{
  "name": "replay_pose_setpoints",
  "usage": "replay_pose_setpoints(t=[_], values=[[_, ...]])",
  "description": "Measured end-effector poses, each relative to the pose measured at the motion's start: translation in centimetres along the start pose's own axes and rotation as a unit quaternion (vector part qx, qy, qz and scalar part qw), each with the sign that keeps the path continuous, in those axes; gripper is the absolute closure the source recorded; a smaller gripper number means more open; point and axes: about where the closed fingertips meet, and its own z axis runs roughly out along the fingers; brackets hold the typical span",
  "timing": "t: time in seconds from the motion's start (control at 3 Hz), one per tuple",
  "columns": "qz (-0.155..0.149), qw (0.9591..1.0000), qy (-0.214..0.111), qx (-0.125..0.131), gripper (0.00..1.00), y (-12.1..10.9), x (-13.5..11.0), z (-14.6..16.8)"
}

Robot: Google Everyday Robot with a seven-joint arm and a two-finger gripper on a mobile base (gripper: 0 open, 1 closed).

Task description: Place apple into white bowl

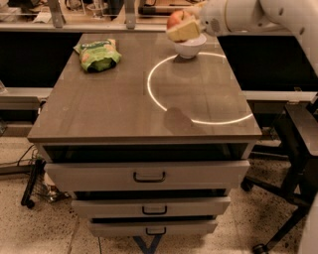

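Green snack bag (97, 53) is lying at the back-left of the worktop (99, 114), well apart from everything else. Three drawers (149, 174) are sitting stacked under the top. A bright light ring (149, 89) is showing on the right half of the surface. The apple (174, 19) is hanging just above the white bowl (191, 48), which is standing near the back edge on the ring's far arc. The tool (181, 29) is clamping the apple between its yellowish fingers (186, 32), right over the bowl. White arm (238, 15) is reaching in from the right. Dark chair (298, 129) is standing beside the cabinet, far right.
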Motion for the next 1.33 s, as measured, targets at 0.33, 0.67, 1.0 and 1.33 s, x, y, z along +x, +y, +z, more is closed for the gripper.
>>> replay_pose_setpoints(t=[0.33, 0.67, 1.0, 1.33], values=[[-0.015, 0.9983, -0.026, 0.049, 1.0, -3.5, -1.7, 1.9], [-0.014, 0.9942, -0.02, 0.105, 1.0, -7.2, -1.0, 3.1], [0.011, 0.9888, -0.009, 0.149, 1.0, -10.7, 1.0, 4.1], [0.047, 0.9852, -0.003, 0.165, 1.0, -12.7, 3.0, 5.4]])
